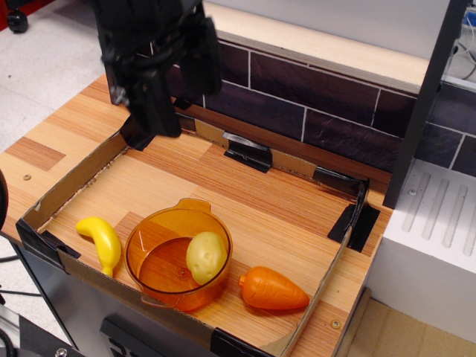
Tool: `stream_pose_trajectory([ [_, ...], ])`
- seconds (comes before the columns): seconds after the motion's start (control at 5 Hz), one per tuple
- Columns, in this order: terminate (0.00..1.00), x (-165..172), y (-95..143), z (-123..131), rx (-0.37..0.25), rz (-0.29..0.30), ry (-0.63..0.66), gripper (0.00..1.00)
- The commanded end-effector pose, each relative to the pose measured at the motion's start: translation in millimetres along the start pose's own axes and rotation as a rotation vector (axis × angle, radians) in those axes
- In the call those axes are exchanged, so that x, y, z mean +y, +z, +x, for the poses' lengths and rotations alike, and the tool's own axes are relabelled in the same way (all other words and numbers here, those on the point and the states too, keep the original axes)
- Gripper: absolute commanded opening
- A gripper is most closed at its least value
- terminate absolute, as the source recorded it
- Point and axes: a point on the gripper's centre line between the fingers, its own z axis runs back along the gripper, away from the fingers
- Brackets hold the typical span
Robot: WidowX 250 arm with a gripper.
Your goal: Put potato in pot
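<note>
The pale yellow potato [206, 256] lies inside the translucent orange pot [158, 242], against its right wall. The pot stands near the front of the wooden tray floor. My black gripper [178, 93] is high above the tray's back left part, well clear of the pot. Its two fingers [158, 104] hang apart and hold nothing.
A yellow banana [103, 242] lies left of the pot and an orange carrot [272, 289] lies right of it. Low cardboard walls [74, 182] ring the tray. A dark tiled wall [312, 97] stands behind, and a white block [428, 238] is at the right.
</note>
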Motion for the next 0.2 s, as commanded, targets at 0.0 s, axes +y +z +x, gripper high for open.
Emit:
stream_pose_trajectory([
  [0.0, 1.00, -10.6, 11.5, 7.9, -0.004, -0.033, -0.003, 1.00],
])
